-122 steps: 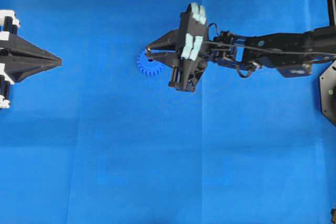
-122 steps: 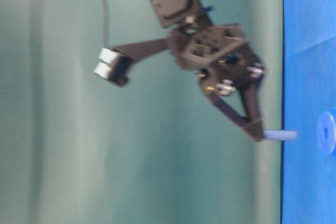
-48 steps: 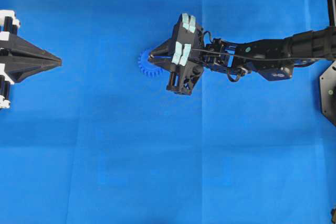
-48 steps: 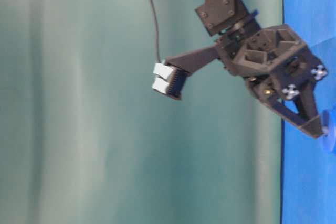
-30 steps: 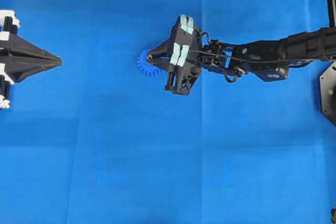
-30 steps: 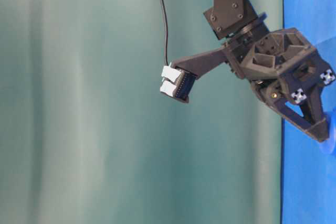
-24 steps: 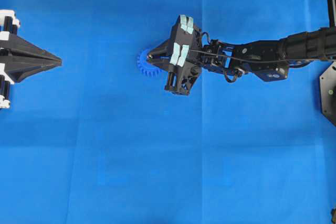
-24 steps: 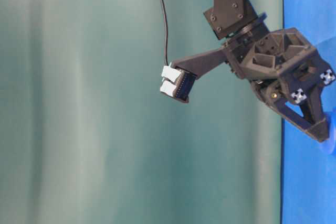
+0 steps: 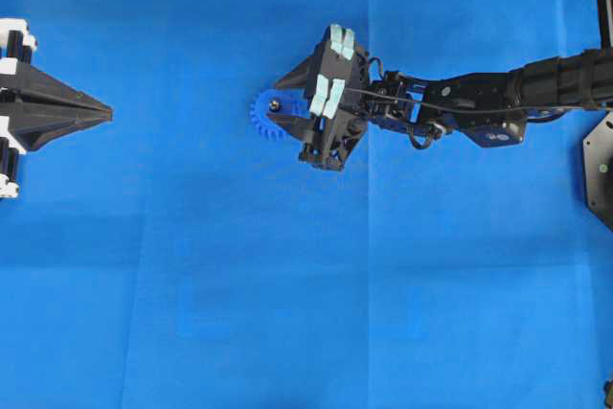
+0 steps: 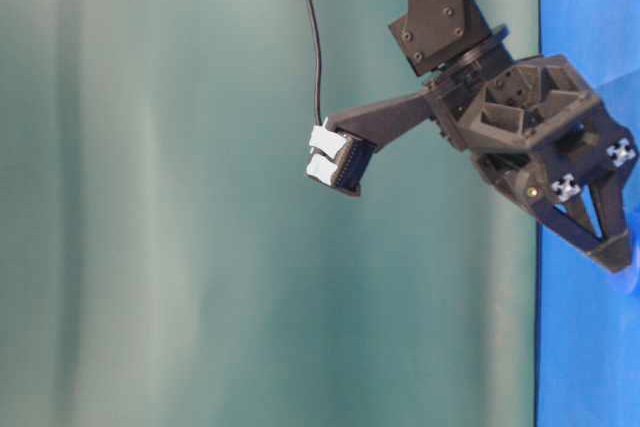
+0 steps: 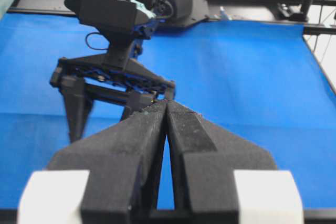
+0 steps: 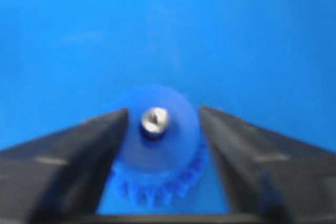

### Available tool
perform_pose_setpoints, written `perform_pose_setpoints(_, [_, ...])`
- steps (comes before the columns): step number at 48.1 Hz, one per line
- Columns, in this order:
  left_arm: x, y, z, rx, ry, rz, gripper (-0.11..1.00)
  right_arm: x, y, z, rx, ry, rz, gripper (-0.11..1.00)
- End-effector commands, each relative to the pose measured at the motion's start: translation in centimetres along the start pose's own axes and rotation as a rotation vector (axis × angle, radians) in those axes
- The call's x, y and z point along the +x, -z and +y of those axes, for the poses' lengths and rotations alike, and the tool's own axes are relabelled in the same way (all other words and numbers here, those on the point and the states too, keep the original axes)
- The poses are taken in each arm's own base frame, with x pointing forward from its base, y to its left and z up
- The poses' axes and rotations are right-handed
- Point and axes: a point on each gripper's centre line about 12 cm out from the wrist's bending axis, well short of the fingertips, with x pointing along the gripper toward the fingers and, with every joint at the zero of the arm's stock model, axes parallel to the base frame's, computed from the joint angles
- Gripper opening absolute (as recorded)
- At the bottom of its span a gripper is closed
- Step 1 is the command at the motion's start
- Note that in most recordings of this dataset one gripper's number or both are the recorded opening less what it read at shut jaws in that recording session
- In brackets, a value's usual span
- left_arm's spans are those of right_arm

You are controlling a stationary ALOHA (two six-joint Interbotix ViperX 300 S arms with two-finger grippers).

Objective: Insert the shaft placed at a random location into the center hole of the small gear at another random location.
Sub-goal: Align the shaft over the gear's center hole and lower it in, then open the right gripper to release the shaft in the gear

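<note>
Now the right gripper has opened wide, releasing the tiny silver-grey metal shaft; it stands in the bright-blue plastic small gear; insertion looks complete; left gripper is closed.

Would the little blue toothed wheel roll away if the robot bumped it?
Probably not: the small bright-blue plastic gear lies flat on the blue cloth, so it should slide. It looks stiff and light. The silver metal pin standing in it might add slight weight.

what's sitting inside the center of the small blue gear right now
The shaft stands in the small gear's middle, its silver end showing, apart from the open right gripper's fingers on both sides. The center hole itself is covered by the shaft, so how deep it sits cannot be seen.
</note>
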Motion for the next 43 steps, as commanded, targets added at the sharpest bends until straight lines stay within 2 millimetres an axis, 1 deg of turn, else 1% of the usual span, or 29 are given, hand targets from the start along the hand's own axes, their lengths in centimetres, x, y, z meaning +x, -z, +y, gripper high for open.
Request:
perform_pose_setpoints(1, [0.1,-0.4,0.0,-0.002,-0.001,-0.012,0.0,-0.7,-2.2,0.5,0.008,-0.013,-0.061,0.74])
perform_pose_setpoints(3, [0.1,-0.4,0.0,-0.002,-0.001,-0.012,0.0,-0.9,-2.6,0.7,0.008,-0.016,-0.07,0.83])
perform_pose_setpoints(4, [0.1,-0.4,0.0,-0.002,-0.001,-0.011,0.0,-1.2,-2.8,0.6,0.008,-0.017,-0.074,0.84])
perform_pose_setpoints(12, [0.1,-0.3,0.0,-0.002,-0.003,-0.008,0.0,-2.8,-4.8,0.9,0.012,-0.03,-0.114,0.76])
perform_pose_setpoints(22, [0.1,-0.4,0.0,-0.002,-0.001,-0.009,0.0,-5.7,-7.8,1.4,0.017,-0.055,-0.156,0.77])
perform_pose_setpoints(27, [0.1,-0.4,0.0,-0.002,-0.001,-0.009,0.0,-7.0,-8.9,1.6,0.018,-0.064,-0.177,0.77])
perform_pose_setpoints(31, [0.1,-0.4,0.0,-0.002,-0.001,-0.011,0.0,-7.5,-9.2,1.6,0.018,-0.066,-0.19,0.77])
perform_pose_setpoints(38, [0.1,-0.4,0.0,-0.002,-0.001,-0.009,0.0,-7.6,-8.8,1.5,0.018,-0.065,-0.178,0.77])
perform_pose_setpoints(43, [0.1,-0.4,0.0,-0.002,-0.001,-0.009,0.0,-8.1,-8.5,1.5,0.017,-0.067,-0.176,0.77])
